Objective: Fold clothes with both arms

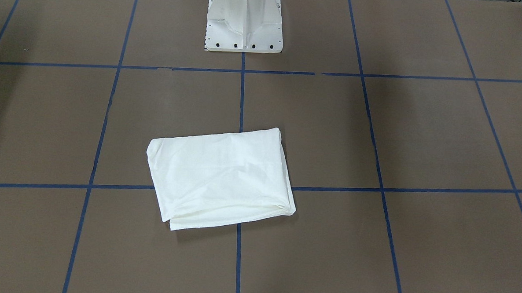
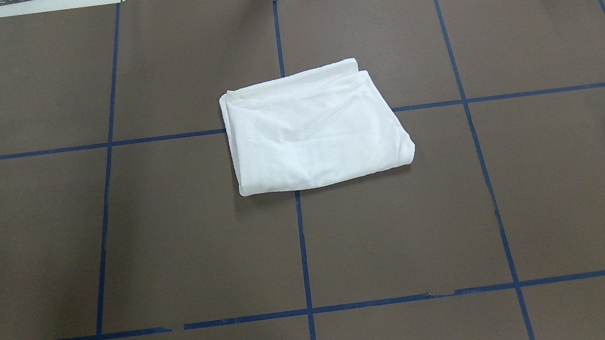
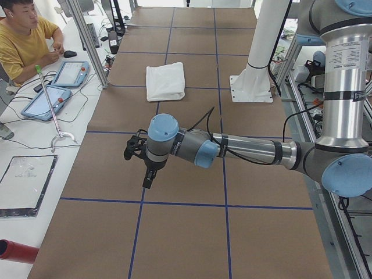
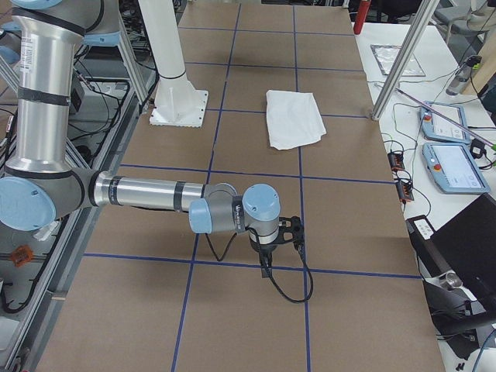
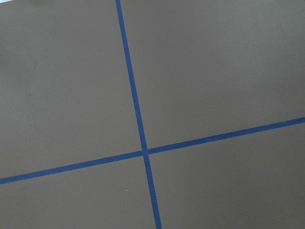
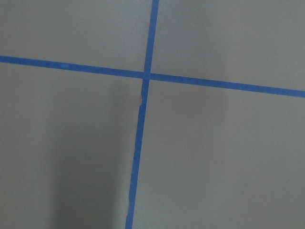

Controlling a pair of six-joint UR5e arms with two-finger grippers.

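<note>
Lying folded, T-shirt; left arm, right arm well away.

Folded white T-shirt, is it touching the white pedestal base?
Apart. The exterior front-facing view shows bare brown table between the folded T-shirt and the pedestal base.

Grippers outside the front view
Left gripper and right gripper are both out of frame there; white pedestal is cut by the top edge.
</note>
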